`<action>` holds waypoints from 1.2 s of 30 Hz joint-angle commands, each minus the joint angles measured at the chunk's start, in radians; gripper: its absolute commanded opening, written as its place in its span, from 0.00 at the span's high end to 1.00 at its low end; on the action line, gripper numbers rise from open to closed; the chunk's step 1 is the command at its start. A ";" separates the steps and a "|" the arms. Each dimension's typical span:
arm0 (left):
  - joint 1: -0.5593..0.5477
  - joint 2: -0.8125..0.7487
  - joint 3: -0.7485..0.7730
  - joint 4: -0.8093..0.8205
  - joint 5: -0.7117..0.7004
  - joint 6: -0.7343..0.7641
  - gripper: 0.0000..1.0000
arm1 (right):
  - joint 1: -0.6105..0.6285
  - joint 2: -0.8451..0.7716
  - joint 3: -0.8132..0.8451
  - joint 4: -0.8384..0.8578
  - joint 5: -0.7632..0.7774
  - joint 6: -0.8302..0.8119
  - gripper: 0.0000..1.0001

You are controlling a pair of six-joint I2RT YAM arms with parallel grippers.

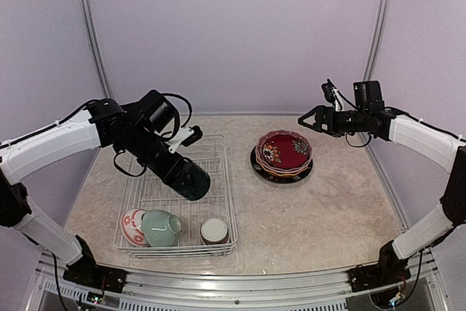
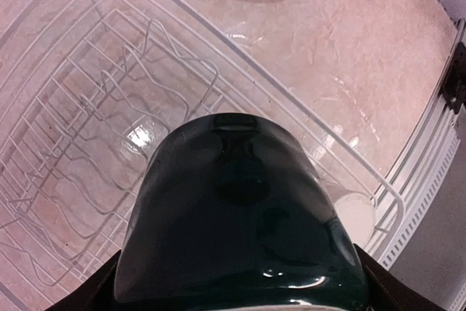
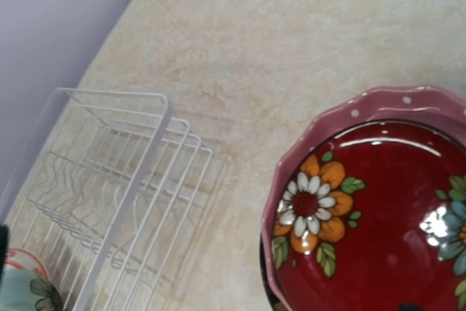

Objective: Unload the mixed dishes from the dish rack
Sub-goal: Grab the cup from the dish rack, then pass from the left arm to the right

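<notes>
My left gripper (image 1: 183, 172) is shut on a dark teal cup (image 1: 192, 181) and holds it over the middle of the white wire dish rack (image 1: 228, 202). In the left wrist view the cup (image 2: 240, 231) fills the lower half, above the rack (image 2: 87, 107). At the rack's near end lie a red-patterned white bowl (image 1: 130, 226), a pale-green cup (image 1: 162, 227) and a brown-white cup (image 1: 214, 231). On the table to the right, a dark red floral bowl (image 1: 284, 149) sits on stacked plates (image 1: 281, 172). My right gripper (image 1: 306, 119) hangs open above and to the right of that stack.
The right wrist view looks down on the floral bowl (image 3: 378, 216) and the rack's far end (image 3: 131, 180); its own fingers do not show. Pale lavender walls close the back and sides. A metal rail (image 1: 240, 285) runs along the near edge.
</notes>
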 commanded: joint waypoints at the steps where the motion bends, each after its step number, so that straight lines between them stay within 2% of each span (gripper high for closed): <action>1: 0.089 -0.103 0.062 0.141 0.144 -0.115 0.58 | 0.015 -0.050 -0.074 0.146 -0.030 0.050 0.05; 6: 0.228 -0.189 0.056 0.273 0.283 -0.275 0.59 | 0.071 -0.069 -0.145 0.285 -0.022 0.073 0.06; 10: 0.273 -0.238 0.051 0.369 0.336 -0.391 0.58 | 0.169 -0.063 -0.201 0.453 -0.006 0.100 0.09; 15: 0.284 -0.270 0.028 0.501 0.364 -0.531 0.58 | 0.313 -0.015 -0.206 0.632 0.034 0.120 0.12; 21: 0.283 -0.297 -0.079 0.758 0.409 -0.716 0.59 | 0.468 0.070 -0.141 0.796 0.090 0.151 0.14; 25: 0.281 -0.309 -0.146 0.925 0.434 -0.826 0.58 | 0.528 0.126 -0.118 0.945 0.127 0.196 0.16; 36: 0.214 -0.274 -0.208 1.148 0.429 -0.962 0.58 | 0.641 0.272 0.072 0.960 0.128 0.148 0.26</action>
